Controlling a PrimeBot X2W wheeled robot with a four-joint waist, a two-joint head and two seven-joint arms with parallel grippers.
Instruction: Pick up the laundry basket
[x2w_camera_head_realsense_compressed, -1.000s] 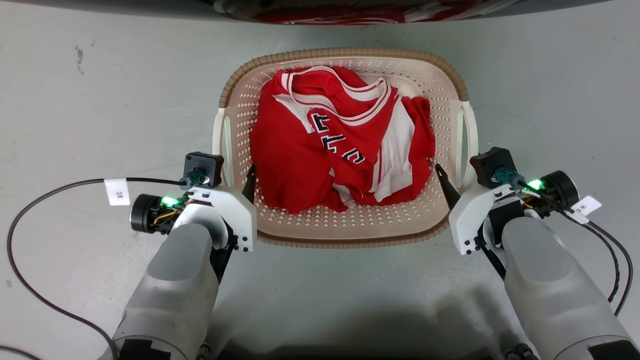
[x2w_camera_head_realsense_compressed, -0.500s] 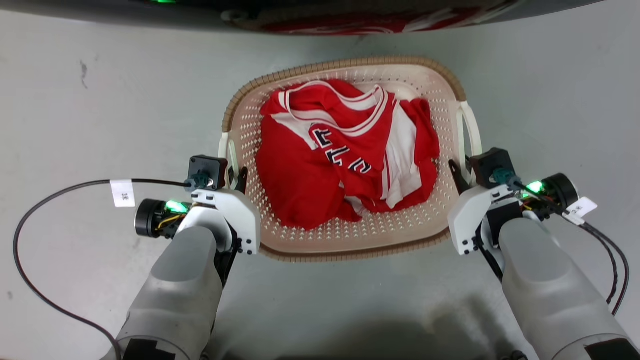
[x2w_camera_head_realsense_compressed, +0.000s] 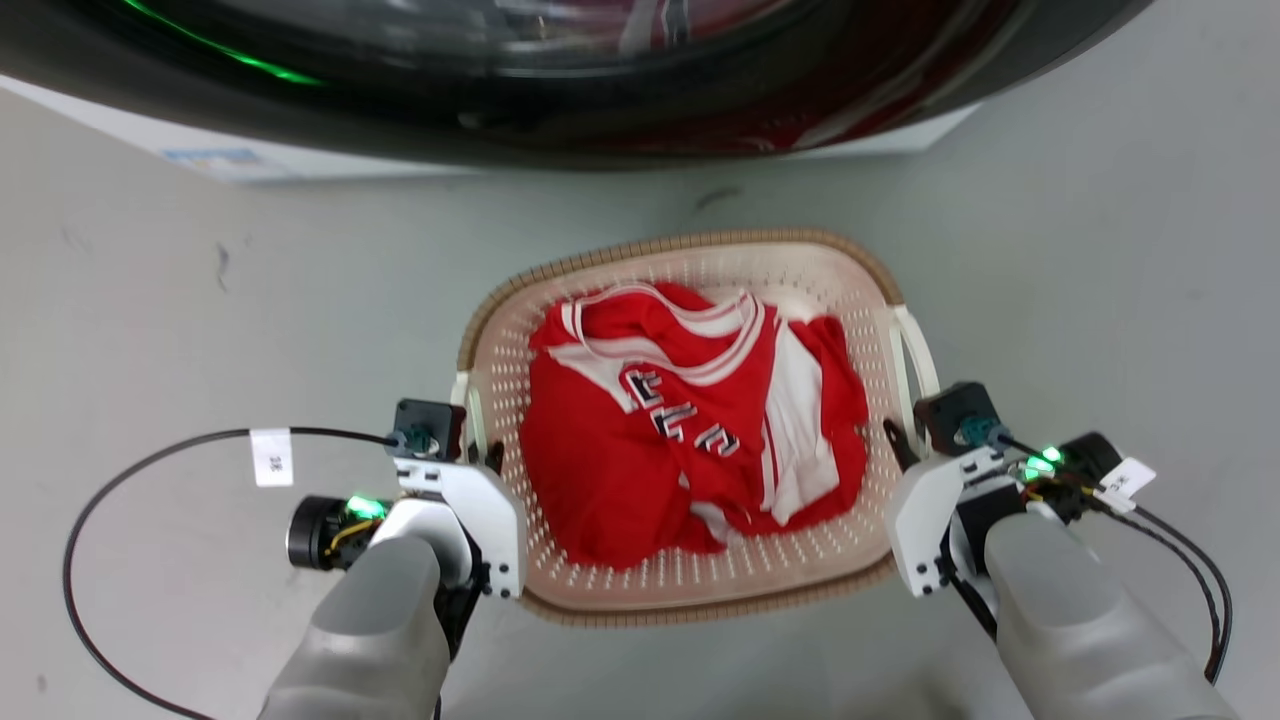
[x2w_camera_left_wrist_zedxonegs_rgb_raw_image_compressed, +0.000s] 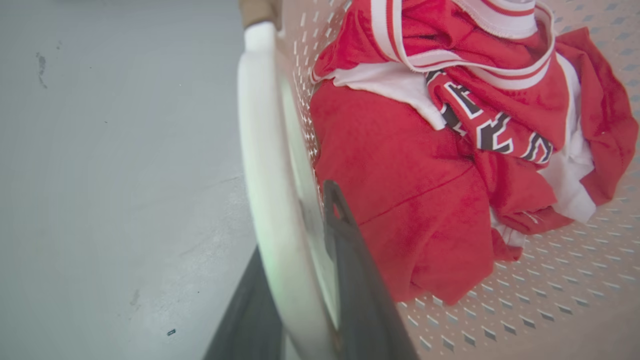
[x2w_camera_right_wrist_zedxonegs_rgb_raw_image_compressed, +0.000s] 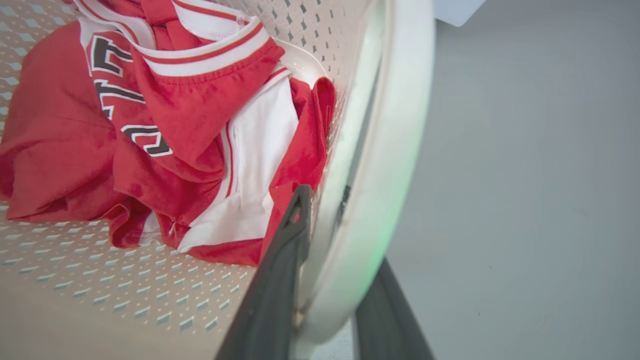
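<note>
Basket (x2w_camera_head_realsense_compressed: 680, 243) sits between our left claw (x2w_camera_head_realsense_compressed: 475, 455) and right claw (x2w_camera_head_realsense_compressed: 912, 440), both clamped on it; both lifting, we reckon.

washer (x2w_camera_head_realsense_compressed: 500, 110): dark door, white body, your reference
jersey (x2w_camera_head_realsense_compressed: 640, 490): red-white, crumpled, near washer's front
floor (x2w_camera_head_realsense_compressed: 200, 350): grey, scuffed

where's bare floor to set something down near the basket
Bare floor left of the basket, between washer and cable, and a wide patch to its right. Crowded: the strip between far rim and washer, the handles held by left hand and right hand.
</note>
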